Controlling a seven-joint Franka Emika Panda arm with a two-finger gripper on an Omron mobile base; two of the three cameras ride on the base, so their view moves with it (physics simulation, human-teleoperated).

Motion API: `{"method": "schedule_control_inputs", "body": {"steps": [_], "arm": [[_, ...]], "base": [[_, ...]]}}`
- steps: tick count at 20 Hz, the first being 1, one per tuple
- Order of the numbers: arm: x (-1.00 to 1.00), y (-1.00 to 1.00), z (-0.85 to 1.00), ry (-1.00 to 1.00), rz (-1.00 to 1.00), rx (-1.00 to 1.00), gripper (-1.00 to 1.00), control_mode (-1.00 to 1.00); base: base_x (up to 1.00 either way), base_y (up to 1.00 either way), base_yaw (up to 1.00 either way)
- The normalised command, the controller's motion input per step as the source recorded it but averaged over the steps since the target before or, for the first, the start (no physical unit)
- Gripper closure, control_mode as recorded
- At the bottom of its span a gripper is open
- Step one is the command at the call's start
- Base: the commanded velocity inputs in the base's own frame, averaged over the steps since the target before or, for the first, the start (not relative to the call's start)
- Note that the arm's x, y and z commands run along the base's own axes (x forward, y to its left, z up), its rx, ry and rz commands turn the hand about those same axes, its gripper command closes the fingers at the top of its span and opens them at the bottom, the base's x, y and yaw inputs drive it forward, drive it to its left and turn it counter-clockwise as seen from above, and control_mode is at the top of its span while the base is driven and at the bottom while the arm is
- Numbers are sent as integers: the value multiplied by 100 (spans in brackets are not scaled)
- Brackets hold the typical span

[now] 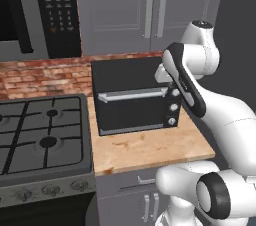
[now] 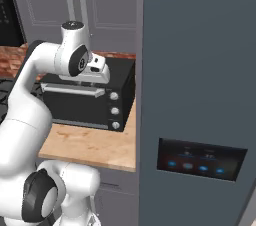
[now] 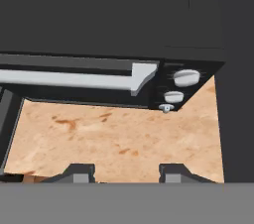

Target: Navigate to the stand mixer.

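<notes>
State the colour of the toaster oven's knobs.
Silver-white knobs on the black toaster oven; hand view shows them best.

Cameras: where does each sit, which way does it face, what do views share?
Left base view: behind-left of the arm, looking forward-down at toaster oven, stove; arm at right.
Right base view: behind-right, facing the same oven, fridge beside it; arm at left.
Hand view: above wooden counter, gripper tips at bottom, open.
All three share oven and counter.

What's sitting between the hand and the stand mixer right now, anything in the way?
No stand mixer is visible, so that can't be judged. The open hand faces the black toaster oven on the wooden counter, between the stove and the fridge.
</notes>
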Motion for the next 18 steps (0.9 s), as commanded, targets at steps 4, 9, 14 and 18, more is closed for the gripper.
{"method": "schedule_control_inputs", "body": {"steps": [4,9,14,18], "arm": [[0,0,0,0,0,0,-100,100],[0,0,0,0,0,0,-100,100],[0,0,0,0,0,0,-100,100],[0,0,0,0,0,0,-100,100]], "base": [[0,0,0],[-21,0,0],[-22,0,0],[-36,18,18]]}}
